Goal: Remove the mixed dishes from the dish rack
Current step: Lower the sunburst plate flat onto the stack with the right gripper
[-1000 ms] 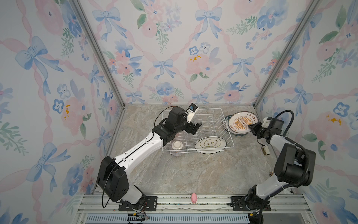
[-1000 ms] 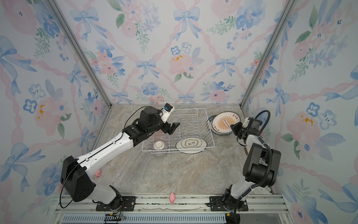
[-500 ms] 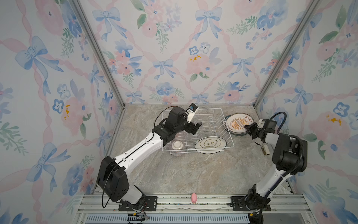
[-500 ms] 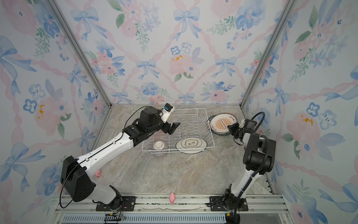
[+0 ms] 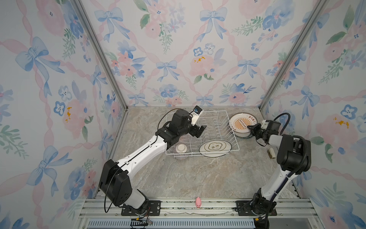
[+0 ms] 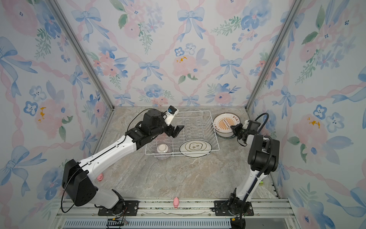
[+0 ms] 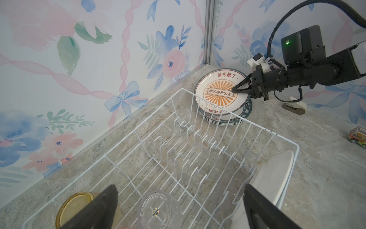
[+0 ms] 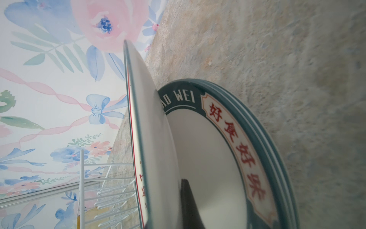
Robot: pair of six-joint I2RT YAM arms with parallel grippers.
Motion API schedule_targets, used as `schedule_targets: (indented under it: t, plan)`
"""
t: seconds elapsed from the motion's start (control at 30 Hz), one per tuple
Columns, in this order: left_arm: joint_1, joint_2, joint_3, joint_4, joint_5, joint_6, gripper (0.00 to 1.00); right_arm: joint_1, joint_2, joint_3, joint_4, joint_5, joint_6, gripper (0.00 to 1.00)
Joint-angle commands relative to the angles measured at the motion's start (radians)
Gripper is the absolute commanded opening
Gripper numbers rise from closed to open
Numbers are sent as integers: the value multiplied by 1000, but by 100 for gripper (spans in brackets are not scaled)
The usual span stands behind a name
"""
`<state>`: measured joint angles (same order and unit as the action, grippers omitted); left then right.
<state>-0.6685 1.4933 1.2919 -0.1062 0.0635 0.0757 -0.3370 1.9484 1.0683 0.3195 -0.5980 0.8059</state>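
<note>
Front rail first: a little pink pig (image 5: pixel 198 202) sits there, well apart from the action. Up across the marble table (image 5: pixel 188 178) we come to the dish rack (image 5: pixel 213 128), and what it holds sits along its near wall.

In the near left corner is a ribbed bowl (image 5: pixel 181 148), bottom up, with purplish stripes showing at its edge. In the near right corner a white plate (image 5: pixel 215 147) with a dark rim and lettering in its middle leans tilted against the near wall.

Just behind the bowl, the left gripper (image 5: pixel 199 131) hangs over the rack's left side. Its jaws are spread wide and grip nothing. The left wrist view looks down between the fingers, and there's a clear tumbler (image 7: pixel 156 210) in the rack right below them. A yellow tumbler (image 7: pixel 75 208) is just beside it at the rack's wall, but which side of the wire it stands on I cannot tell. Rows of upright prongs (image 7: pixel 188 150) run through the middle of the rack.

Now the far right corner. Outside the rack and just beside it, a stack of dark-rimmed plates (image 5: pixel 242 136) lies flat on the table. The right gripper (image 5: pixel 251 127) is pinched tight on the rim of an orange sunburst plate (image 5: pixel 240 123), holding it tilted over that stack. In the right wrist view one finger (image 8: pixel 190 204) is tucked under the raised plate. The stack's lettered top plate lies right beneath.
</note>
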Motion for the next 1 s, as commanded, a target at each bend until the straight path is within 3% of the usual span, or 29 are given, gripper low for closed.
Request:
schedule_targets:
  t: [0.0,0.23,0.5,0.97]
  plan:
    - [-5,8,6,-12,1,16,98,14,24,21,-17,-7,-20,17]
    - [-5,8,3,-17,7,22,98,17,-31,25,-198,45,-144,32]
    - [-6,5,-9,-18,19,25,98,22,-88,41,-400,137,-302,36]
    - [-5,8,-22,-28,32,36,98,85,-159,96,-651,340,-463,45]
